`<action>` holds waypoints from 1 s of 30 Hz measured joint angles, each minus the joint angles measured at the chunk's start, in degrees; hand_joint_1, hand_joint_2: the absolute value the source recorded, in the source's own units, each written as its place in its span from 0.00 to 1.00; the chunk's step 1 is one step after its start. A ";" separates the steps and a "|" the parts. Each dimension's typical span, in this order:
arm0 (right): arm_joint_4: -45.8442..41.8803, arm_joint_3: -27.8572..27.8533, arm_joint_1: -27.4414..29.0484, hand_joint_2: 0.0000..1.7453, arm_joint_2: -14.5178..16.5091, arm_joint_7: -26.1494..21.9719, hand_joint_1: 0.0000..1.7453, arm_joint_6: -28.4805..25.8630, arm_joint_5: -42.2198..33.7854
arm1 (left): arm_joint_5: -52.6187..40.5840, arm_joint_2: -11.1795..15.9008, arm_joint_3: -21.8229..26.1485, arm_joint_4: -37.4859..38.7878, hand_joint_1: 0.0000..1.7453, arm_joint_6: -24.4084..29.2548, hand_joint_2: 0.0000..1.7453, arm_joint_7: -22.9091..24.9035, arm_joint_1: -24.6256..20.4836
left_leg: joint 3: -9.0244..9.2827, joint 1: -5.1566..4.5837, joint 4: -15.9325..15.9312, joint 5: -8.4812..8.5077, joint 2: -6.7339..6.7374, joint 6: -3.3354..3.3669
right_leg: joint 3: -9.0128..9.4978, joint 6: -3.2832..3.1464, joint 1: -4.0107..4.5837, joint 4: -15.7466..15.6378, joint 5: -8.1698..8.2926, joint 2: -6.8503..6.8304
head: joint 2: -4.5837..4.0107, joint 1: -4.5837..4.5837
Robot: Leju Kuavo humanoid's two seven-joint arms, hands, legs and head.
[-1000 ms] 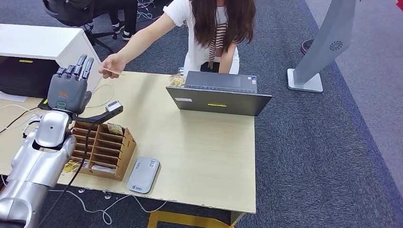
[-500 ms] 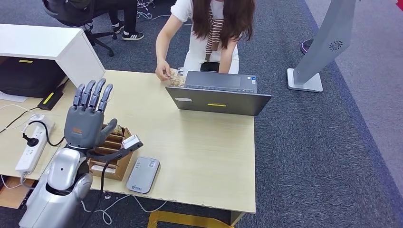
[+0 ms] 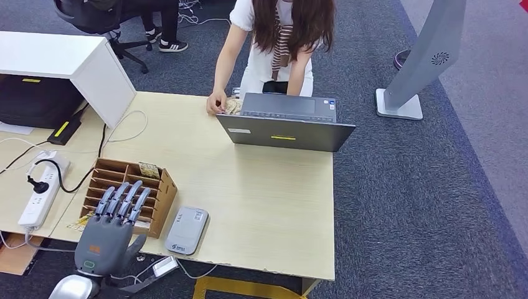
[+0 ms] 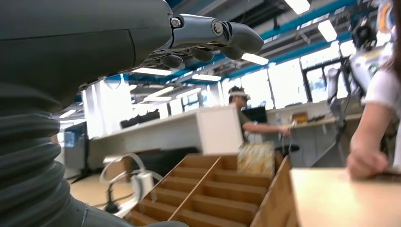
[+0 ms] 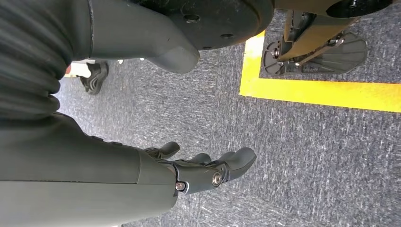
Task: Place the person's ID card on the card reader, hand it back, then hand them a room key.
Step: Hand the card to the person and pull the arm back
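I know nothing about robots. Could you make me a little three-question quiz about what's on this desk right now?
1. True or false: the left hand holds a card.
2. What lies directly beside the wooden organizer, near the table's front edge? A) the card reader B) the laptop C) the power strip
3. Where does the person's hand rest?

Key
1. False: it holds nothing, its fingers are apart, and it is raised at the table's near edge in front of the organizer.
2. A.
3. On the table's far side, next to the laptop, at some small items there.
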 joint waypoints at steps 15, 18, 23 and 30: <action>0.02 -0.35 0.00 1.00 0.01 0.41 0.00 0.04 1.07 | 4.51 -0.29 12.67 -0.47 0.00 -0.45 1.00 -1.68 8.74 | 0.03 0.00 0.00 0.05 -0.30 0.03 | 0.17 0.01 0.00 0.00 0.01 -0.34 | 0.00 0.01; 0.02 -0.35 -0.01 1.00 0.01 0.46 0.00 0.05 1.27 | 4.02 -1.31 14.68 0.02 0.00 0.14 1.00 -2.96 8.76 | 0.03 0.00 0.00 0.04 -0.30 0.03 | 0.17 0.01 0.00 0.00 0.01 -0.34 | 0.00 0.01; 0.02 -0.35 -0.08 1.00 -0.02 0.91 0.00 0.25 2.24 | 3.44 -4.33 22.52 3.16 0.00 2.71 1.00 -8.44 7.41 | 0.04 0.00 -0.01 0.04 -0.30 0.03 | 0.16 0.01 0.00 0.00 0.00 -0.34 | 0.00 0.00; 0.02 -0.32 -0.13 1.00 -0.06 0.85 0.00 0.84 3.08 | 3.48 -7.26 30.48 8.43 0.00 4.49 1.00 -12.64 4.86 | 0.05 0.01 -0.01 0.05 -0.31 0.02 | 0.18 0.01 0.01 0.00 0.00 -0.35 | -0.01 0.01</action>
